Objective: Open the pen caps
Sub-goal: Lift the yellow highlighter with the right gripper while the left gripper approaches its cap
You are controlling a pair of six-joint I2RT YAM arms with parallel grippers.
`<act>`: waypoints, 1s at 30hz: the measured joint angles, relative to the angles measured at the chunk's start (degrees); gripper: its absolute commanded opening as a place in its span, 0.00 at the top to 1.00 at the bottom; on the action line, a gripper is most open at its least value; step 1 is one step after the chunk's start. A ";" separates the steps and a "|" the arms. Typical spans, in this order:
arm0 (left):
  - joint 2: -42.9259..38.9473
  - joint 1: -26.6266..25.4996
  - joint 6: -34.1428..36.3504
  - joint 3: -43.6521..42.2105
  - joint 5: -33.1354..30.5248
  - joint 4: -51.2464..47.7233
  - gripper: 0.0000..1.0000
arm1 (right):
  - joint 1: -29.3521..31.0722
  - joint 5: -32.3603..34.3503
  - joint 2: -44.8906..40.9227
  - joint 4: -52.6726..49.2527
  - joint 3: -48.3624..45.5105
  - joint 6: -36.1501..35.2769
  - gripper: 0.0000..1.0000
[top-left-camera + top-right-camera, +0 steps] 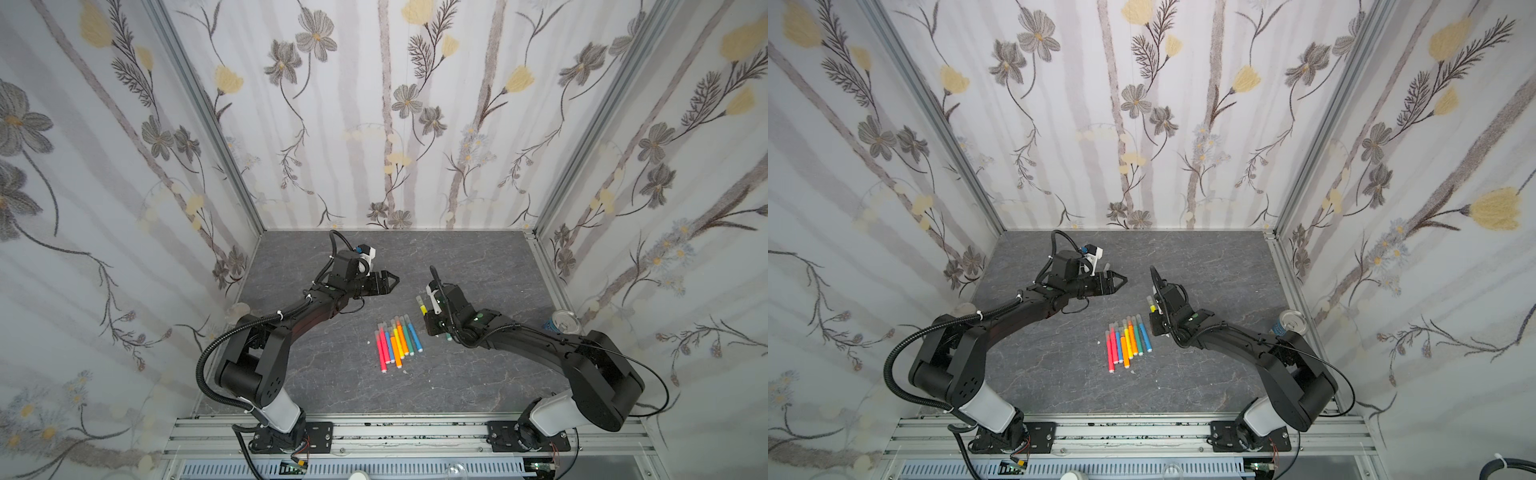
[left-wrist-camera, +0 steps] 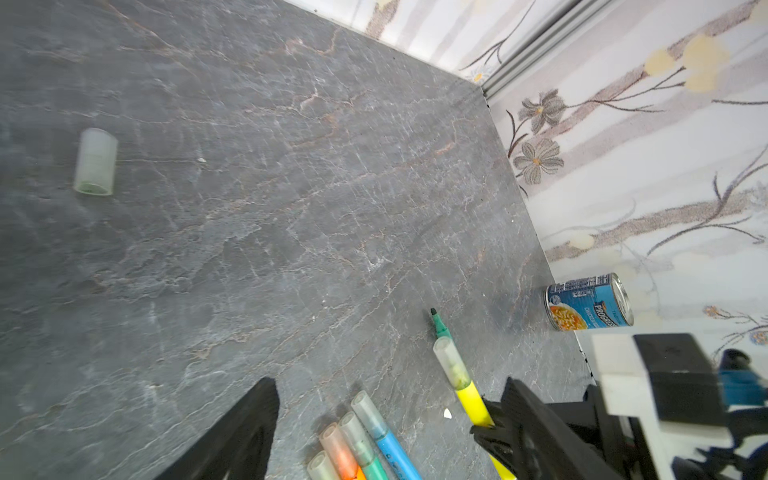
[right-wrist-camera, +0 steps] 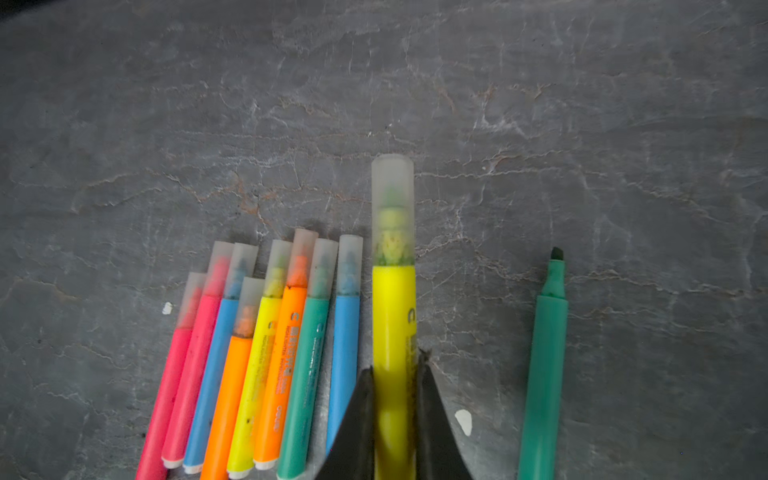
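The left gripper [image 1: 392,281] reaches toward the middle above the table [image 1: 478,374], jaws wide and empty. 1 loose frosted cap [image 2: 95,161], a stubby tube, lies on the grey veined stone. 8 capped pens [image 1: 397,338] lie side by side, with bright, smooth barrels. The right gripper [image 3: 394,368], on a bent arm, clamps 1 yellow pen [image 3: 393,316], which has a translucent cap on. 1 uncapped green pen [image 3: 544,374] lies beside it.

Top views look down; wrist views hug table [image 3: 498,104].

We read only "PROGRES" on the blue soup can [image 2: 590,307], while the small print along the orange pen [image 3: 284,365] was too blurred.
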 measured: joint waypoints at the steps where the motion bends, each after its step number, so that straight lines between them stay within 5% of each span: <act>1: 0.50 -0.76 0.00 0.42 0.04 -0.04 0.18 | -0.22 0.02 -0.83 -0.04 -0.07 -0.02 1.00; 30: 12.72 -7.82 -16.22 4.04 7.17 16.11 0.43 | -0.96 1.46 -5.51 1.70 -0.63 0.52 0.99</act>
